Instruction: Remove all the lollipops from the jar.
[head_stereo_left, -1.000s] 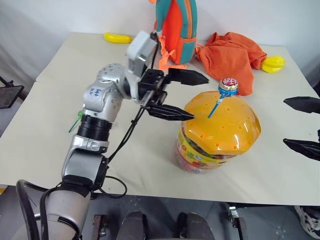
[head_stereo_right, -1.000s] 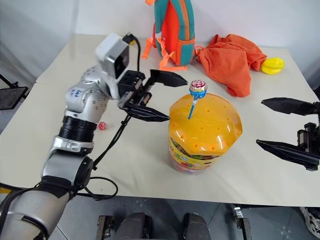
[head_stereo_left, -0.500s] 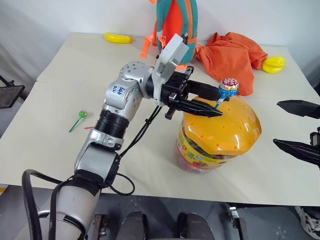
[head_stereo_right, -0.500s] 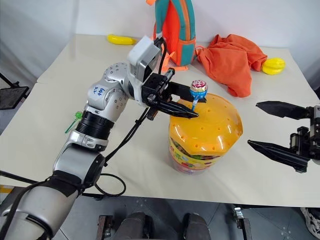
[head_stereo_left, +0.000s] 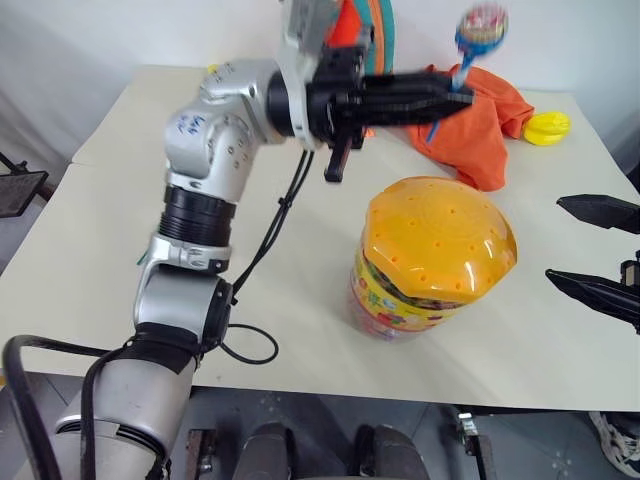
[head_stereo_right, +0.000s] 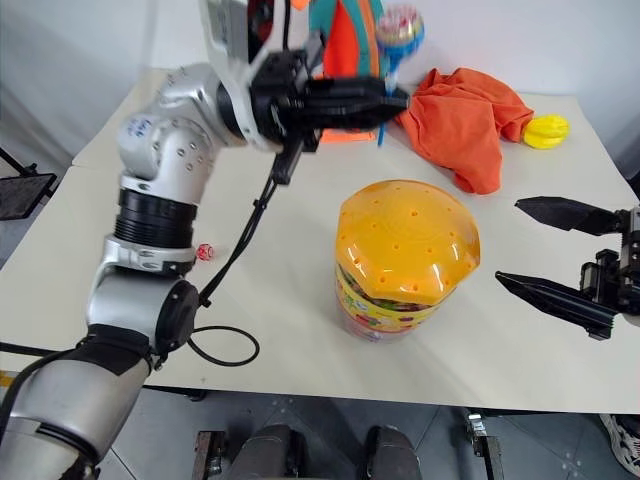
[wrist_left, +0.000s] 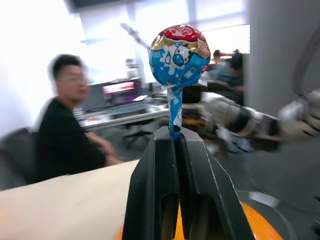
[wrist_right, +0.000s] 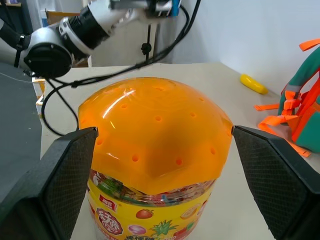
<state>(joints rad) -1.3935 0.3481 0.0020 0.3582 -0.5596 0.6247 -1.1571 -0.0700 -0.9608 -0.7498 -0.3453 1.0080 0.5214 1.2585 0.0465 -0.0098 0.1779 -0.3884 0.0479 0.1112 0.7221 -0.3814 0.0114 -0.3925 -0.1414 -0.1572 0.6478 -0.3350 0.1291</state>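
Note:
The jar (head_stereo_left: 435, 255) stands in the middle of the table, its holed orange domed lid (wrist_right: 155, 135) on top. My left gripper (head_stereo_left: 462, 97) is high above and behind the jar, pointing to the right. It is shut on the blue stick of a lollipop (head_stereo_left: 481, 25), whose wrapped head stands upright above the fingertips (wrist_left: 172, 135). Another small red lollipop (head_stereo_right: 204, 252) lies on the table beside my left arm. My right gripper (head_stereo_right: 508, 240) hangs open to the right of the jar, apart from it, with nothing between its fingers (wrist_right: 65, 170).
A teal-and-orange backpack (head_stereo_right: 345, 40) stands at the back of the table, with an orange cloth (head_stereo_left: 470, 120) and a yellow toy (head_stereo_left: 547, 127) to its right. A seated person (wrist_left: 65, 135) is beyond the table. The table's front edge (head_stereo_left: 400, 398) runs close below the jar.
My left gripper closed on the lollipop's stick at the lid and lifted it up out of the jar. The right gripper has stayed in place.

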